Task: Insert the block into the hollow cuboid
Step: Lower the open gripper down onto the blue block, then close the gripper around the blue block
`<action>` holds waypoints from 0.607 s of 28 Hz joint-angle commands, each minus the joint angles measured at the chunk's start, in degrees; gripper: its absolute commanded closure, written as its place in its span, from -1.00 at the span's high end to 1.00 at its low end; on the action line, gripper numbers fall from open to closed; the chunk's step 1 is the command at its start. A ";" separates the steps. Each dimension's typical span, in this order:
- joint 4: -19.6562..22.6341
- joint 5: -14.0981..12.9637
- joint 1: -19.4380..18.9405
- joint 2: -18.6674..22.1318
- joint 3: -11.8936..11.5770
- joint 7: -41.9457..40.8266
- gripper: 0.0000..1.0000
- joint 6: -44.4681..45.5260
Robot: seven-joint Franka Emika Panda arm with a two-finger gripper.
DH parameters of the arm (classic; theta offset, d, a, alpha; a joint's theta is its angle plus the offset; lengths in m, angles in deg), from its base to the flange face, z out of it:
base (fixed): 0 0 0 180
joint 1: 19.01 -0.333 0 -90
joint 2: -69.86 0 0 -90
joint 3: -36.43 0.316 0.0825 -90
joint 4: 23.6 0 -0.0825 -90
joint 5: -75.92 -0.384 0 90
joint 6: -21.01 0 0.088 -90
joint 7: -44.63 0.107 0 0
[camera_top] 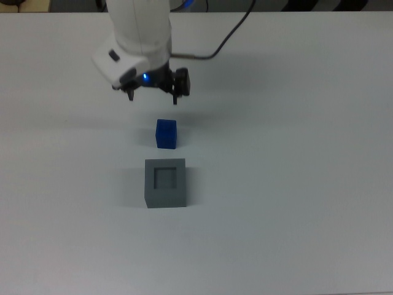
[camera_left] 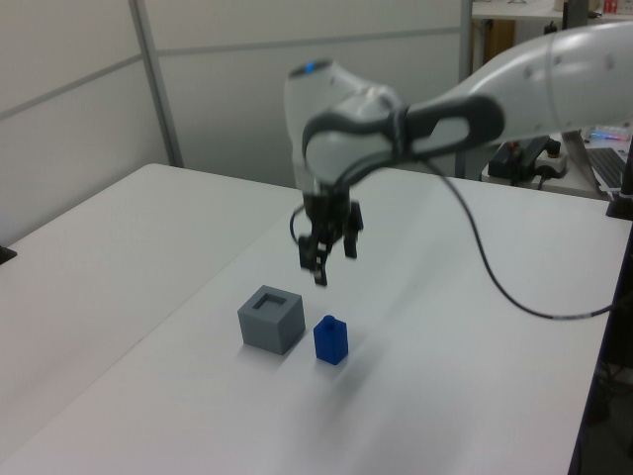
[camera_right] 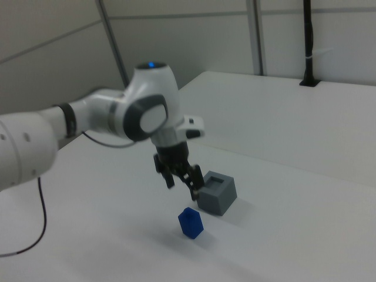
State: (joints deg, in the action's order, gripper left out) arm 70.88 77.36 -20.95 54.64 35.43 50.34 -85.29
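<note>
Blue block [camera_top: 166, 134] sits at frame centre just above the hollow cuboid [camera_top: 165, 182]; the end effector [camera_top: 153, 93], fingers apart, should descend centred and straddle it.

Even, diffuse overhead light filled the scene; the white counter [camera_top: 295, 184] showed no glare. Soft shadows lay beside the hollow cuboid [camera_top: 165, 182] and block [camera_top: 166, 133]. The arm [camera_left: 396, 129] was motion-blurred.
</note>
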 commanded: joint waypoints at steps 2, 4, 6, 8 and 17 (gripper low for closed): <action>3.95 2.77 -1.84 -2.26 0.13 1.06 1.00 -4.53; 5.87 3.12 -2.88 -2.44 0.13 1.14 1.00 -6.98; 6.76 3.21 -3.59 -2.53 0.13 1.15 1.00 -8.40; 7.12 3.21 -3.68 -2.97 0.13 1.15 1.00 -9.01; 6.68 3.21 -2.98 -6.22 -0.31 1.85 0.99 -14.99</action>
State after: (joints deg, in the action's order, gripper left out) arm 76.77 79.49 -24.35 48.73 35.69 50.71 -96.92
